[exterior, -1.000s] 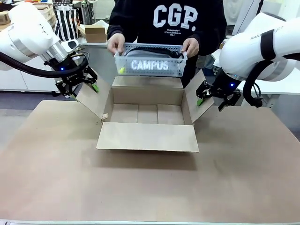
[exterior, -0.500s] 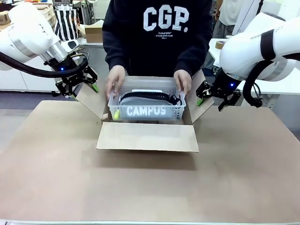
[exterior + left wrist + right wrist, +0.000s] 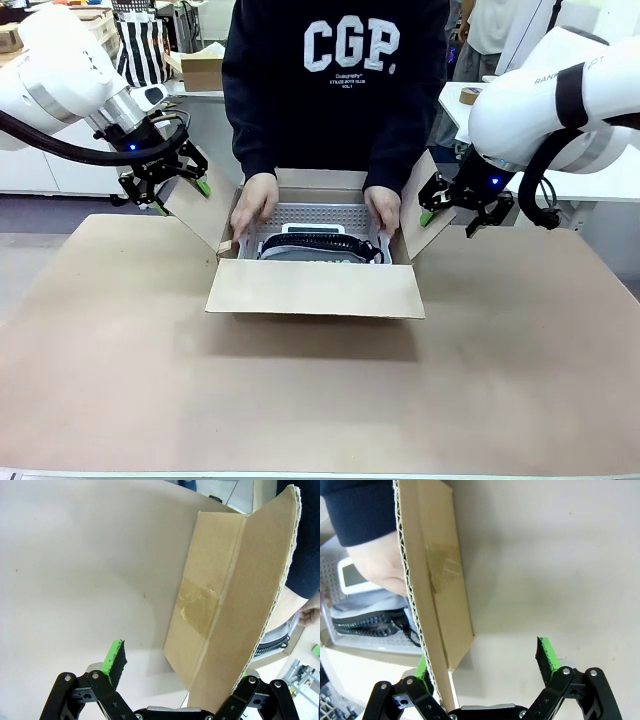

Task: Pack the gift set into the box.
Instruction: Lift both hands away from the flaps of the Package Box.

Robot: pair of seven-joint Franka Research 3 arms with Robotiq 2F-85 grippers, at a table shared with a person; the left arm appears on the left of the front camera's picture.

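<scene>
At the middle of the table in the front view, the box (image 3: 315, 290) stands with its four flaps spread. A person at the far side has both hands inside it, one hand (image 3: 255, 205) at the left end and the other hand (image 3: 383, 208) at the right end of a white perforated basket (image 3: 320, 215). The gift set (image 3: 320, 247) lies in that basket, down within the box walls. The left gripper (image 3: 182, 193) sits at the left flap and the right gripper (image 3: 448, 218) at the right flap.

From the left wrist view, the left gripper (image 3: 182, 665) is spread wide. The flap of the box (image 3: 225, 605) rises between its fingers, and the green pad (image 3: 114, 660) is clear of the cardboard.

From the right wrist view, the right gripper (image 3: 484, 657) is likewise released. One pad (image 3: 547, 660) is apart from the flap (image 3: 445, 605); the other is against its edge. Beyond the flap are the person's hand (image 3: 377, 572), the basket (image 3: 332, 575) and the gift set (image 3: 365, 622).
</scene>
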